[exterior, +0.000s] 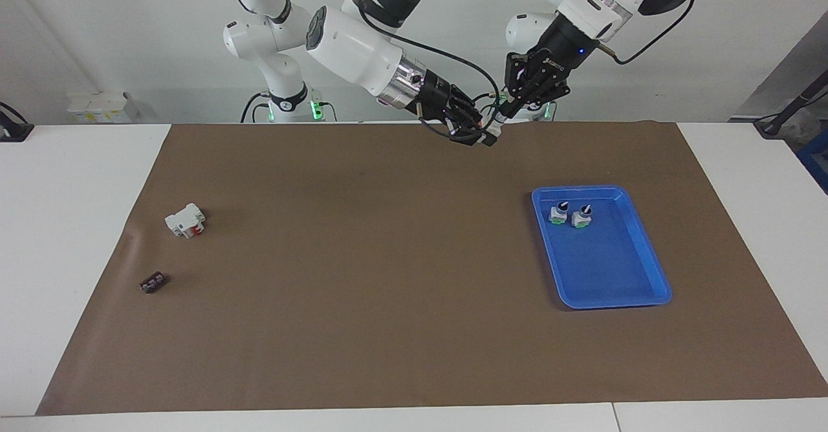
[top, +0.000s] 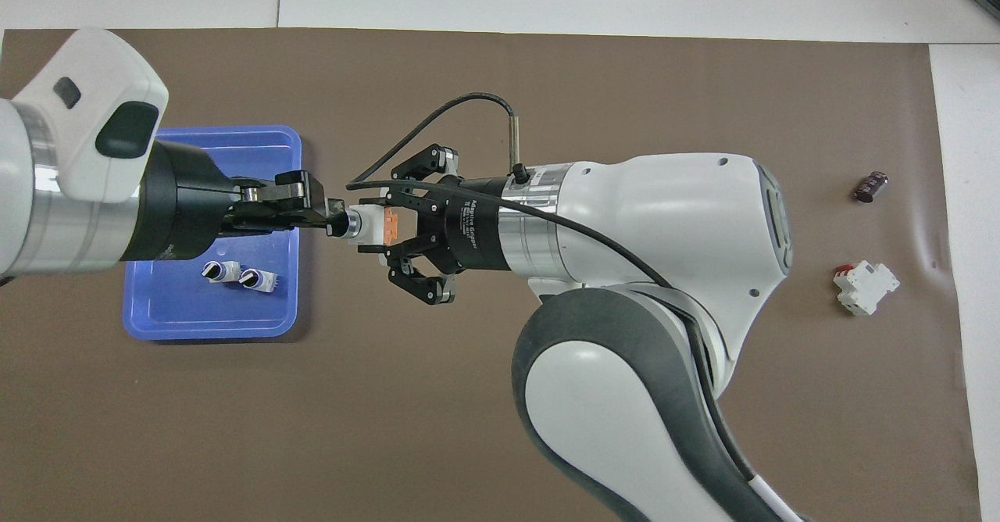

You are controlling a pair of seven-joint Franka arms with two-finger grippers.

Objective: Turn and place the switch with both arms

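Right end effector (top: 394, 233) is clamped around the switch (top: 373, 225) up in the air over the worktop (exterior: 388, 290), while the left end effector (top: 332, 221) pinches its black knob. Two more switches (exterior: 569, 215) sit in the blue tray (exterior: 621, 296).

The switch (exterior: 493, 129) is mostly hidden between the two grippers at upper centre of the facing view. Both arms are cut off by the frame edges. The black piece (top: 869, 187) at the overhead view's right is too small to identify.
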